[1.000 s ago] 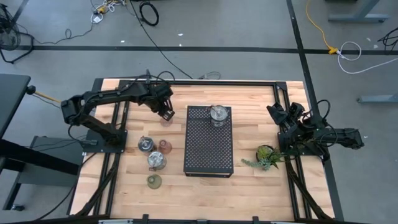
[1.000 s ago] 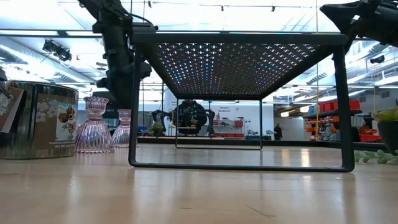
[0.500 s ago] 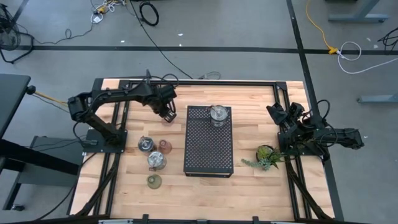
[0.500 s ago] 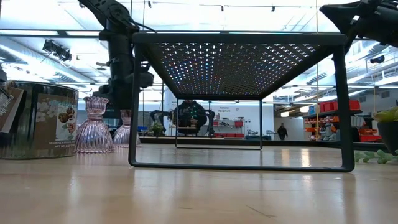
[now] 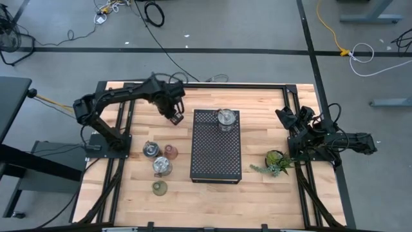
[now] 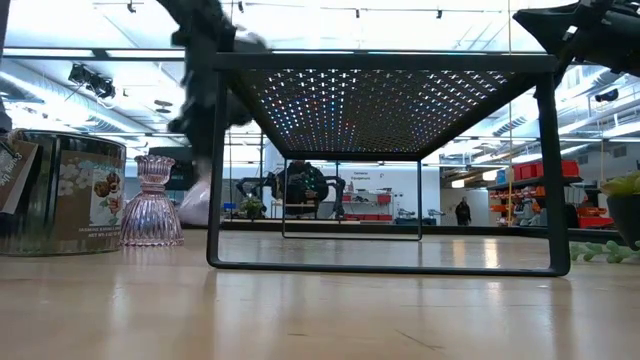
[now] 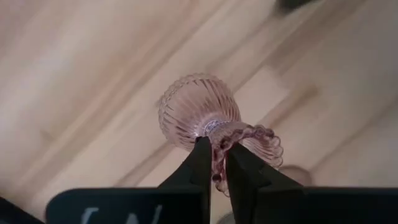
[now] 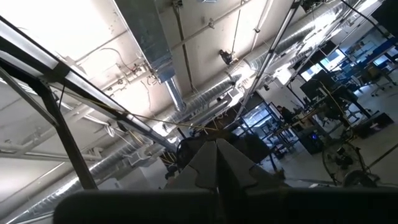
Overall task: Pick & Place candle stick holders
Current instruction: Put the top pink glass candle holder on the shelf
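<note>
A robotics lab: exposed ceiling ducts (image 8: 186, 93), floor cables (image 5: 154, 13), distant workbenches (image 6: 350, 210).

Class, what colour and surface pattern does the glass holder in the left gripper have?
Pink, ribbed glass holder with a scalloped rim, pinched in the left gripper; clearest in the left wrist view.

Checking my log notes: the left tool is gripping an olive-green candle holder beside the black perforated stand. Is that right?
Not quite: the holder in the left tool is the pink ribbed glass candle holder, not olive-green, as the left wrist view shows. The olive-green holder sits on the table. The rest holds: the tool is beside the black perforated stand.
</note>
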